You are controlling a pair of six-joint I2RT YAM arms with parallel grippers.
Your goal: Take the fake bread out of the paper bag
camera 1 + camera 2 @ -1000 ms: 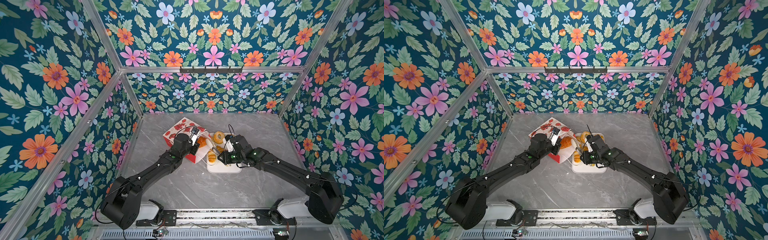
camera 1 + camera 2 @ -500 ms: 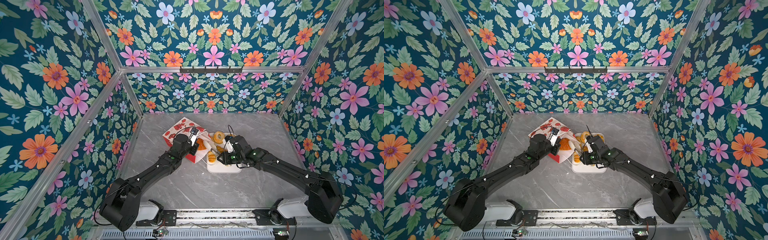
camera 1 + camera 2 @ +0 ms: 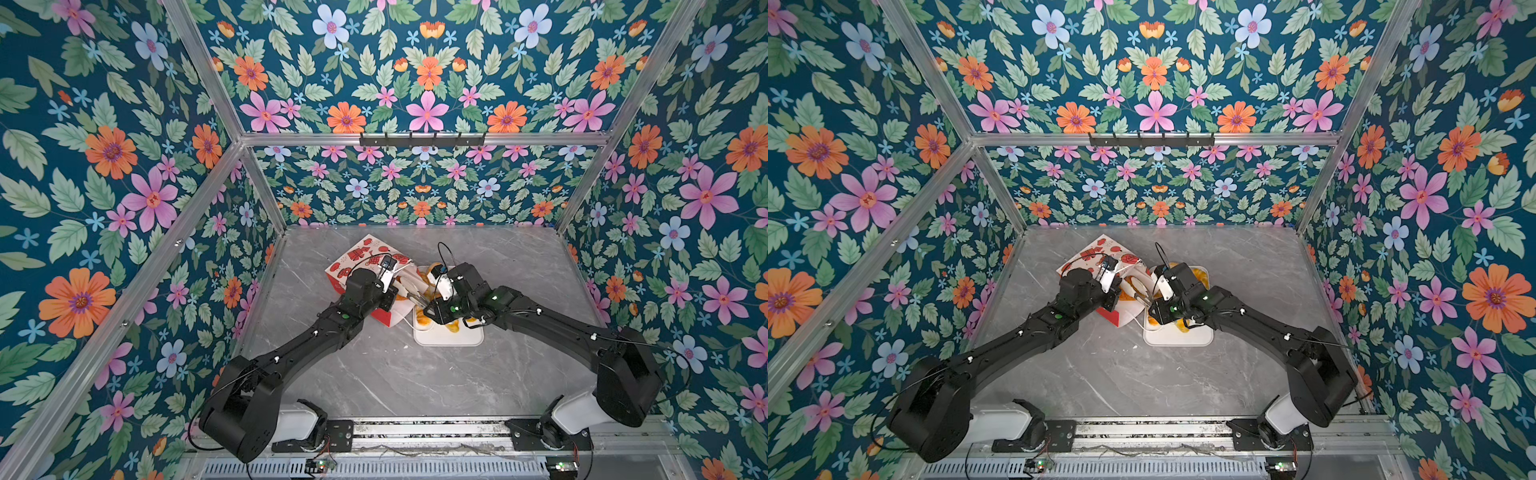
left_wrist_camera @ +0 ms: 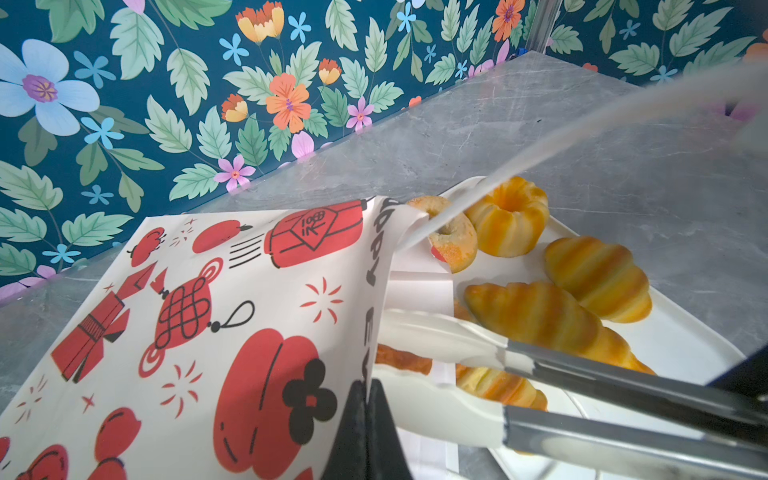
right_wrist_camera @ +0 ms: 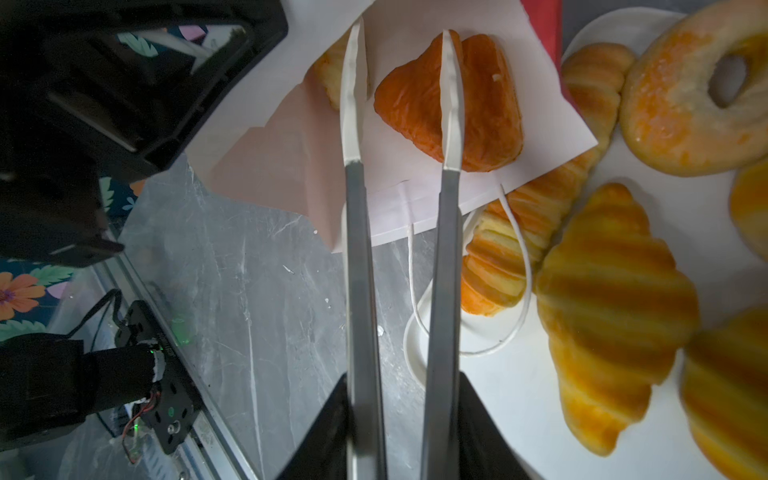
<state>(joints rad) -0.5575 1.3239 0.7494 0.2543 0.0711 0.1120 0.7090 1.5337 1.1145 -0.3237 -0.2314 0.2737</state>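
Nudged left since earlier, my right gripper (image 5: 403,378) clamps tongs (image 5: 360,249), tips parted astride the brown croissant (image 5: 488,104) upper-centre; left gripper (image 4: 368,415) pinches the paper bag (image 4: 208,311).

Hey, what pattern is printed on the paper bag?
Red lanterns, knots and round shapes on the white paper bag; clearest in the left wrist view.

The right gripper (image 5: 401,399) shifts a little toward the paper bag (image 4: 208,311) — its tongs (image 5: 357,249) spread wider, tips now over the bag's mouth.
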